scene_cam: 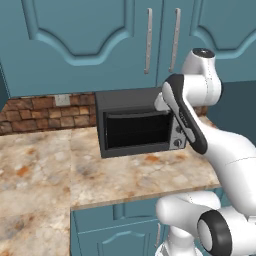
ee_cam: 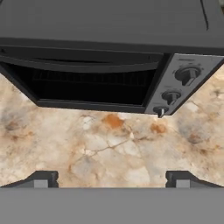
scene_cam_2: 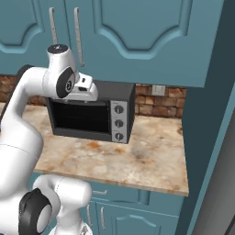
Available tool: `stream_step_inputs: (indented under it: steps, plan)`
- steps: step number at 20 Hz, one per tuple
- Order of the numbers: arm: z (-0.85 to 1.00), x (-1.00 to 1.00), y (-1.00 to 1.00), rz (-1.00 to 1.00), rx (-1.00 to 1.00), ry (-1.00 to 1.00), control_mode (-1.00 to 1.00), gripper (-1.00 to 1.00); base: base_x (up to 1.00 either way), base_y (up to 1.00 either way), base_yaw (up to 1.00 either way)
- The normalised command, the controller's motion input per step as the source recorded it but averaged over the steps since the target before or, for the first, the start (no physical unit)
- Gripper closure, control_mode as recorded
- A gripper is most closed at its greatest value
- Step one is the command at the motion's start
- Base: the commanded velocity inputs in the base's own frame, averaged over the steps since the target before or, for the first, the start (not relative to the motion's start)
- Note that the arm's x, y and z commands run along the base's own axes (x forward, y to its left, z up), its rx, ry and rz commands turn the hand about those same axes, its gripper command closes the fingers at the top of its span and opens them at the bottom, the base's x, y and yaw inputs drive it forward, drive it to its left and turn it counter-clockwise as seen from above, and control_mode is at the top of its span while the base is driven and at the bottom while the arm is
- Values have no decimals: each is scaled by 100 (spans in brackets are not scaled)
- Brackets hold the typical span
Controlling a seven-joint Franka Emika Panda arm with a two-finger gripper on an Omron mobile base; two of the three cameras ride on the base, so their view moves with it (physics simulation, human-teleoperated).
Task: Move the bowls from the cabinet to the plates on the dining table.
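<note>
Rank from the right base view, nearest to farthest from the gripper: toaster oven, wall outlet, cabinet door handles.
1. Toaster oven, directly behind and below the gripper.
2. Cabinet door handles, on the closed cabinet above.
3. Wall outlet, on the brick backsplash off to the right.

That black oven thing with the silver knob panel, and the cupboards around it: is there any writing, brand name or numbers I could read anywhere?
None can be read.
Black toaster oven, silver control panel: faint marks around the three knobs, too small and blurred to read.
Teal arched-panel cabinet doors: no text.
Grey wall outlet plate on the brick backsplash: no text.
</note>
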Motion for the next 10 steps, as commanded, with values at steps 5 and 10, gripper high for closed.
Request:
stream_step_inputs:
  steps: [5, 10]
  plan:
    - [31, -12, 0, 2, 0, -11, -100, -100, 0, 0, 0]
    - [34, -9, 0, 2, 0, -13, -100, -100, 0, 0, 0]
